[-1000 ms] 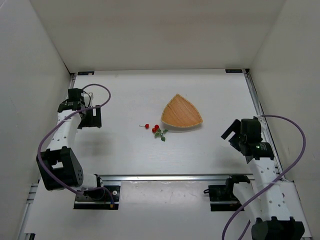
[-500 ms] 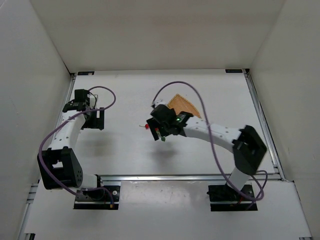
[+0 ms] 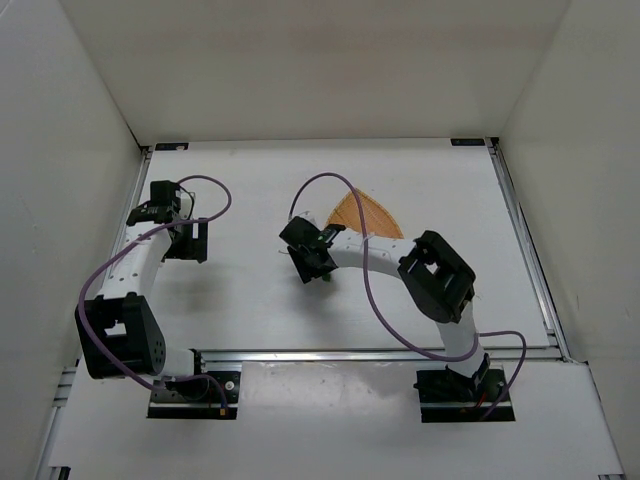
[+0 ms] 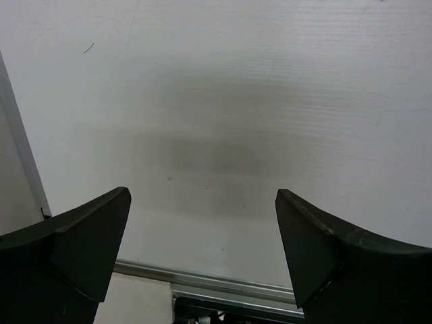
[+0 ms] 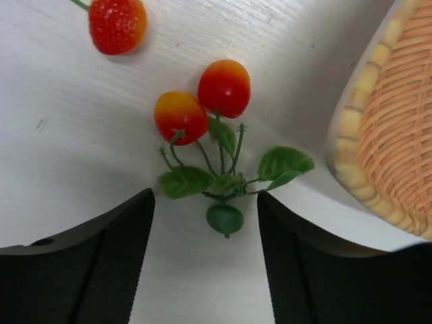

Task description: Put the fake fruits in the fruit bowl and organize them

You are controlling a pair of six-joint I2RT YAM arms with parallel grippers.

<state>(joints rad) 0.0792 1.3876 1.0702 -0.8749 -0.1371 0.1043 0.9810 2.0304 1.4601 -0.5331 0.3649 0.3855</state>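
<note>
Right gripper (image 5: pixel 204 226) hangs spread over the sprig (image 5: pixel 216 138), one finger on either side of its leaves. Sprig and single berry (image 5: pixel 116 23) lie on the table (image 5: pixel 74 142), just left of the bowl (image 5: pixel 398 128). Pickup step, I judge: lower, pinch the stems, carry right. Bowl's visible part holds nothing. Left gripper (image 4: pixel 202 223) hangs spread, far left.

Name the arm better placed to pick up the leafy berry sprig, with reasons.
Right. The right gripper is open over the sprig, a finger on each side, beside the bowl. The left gripper, also open, faces only bare table far to the left.
</note>
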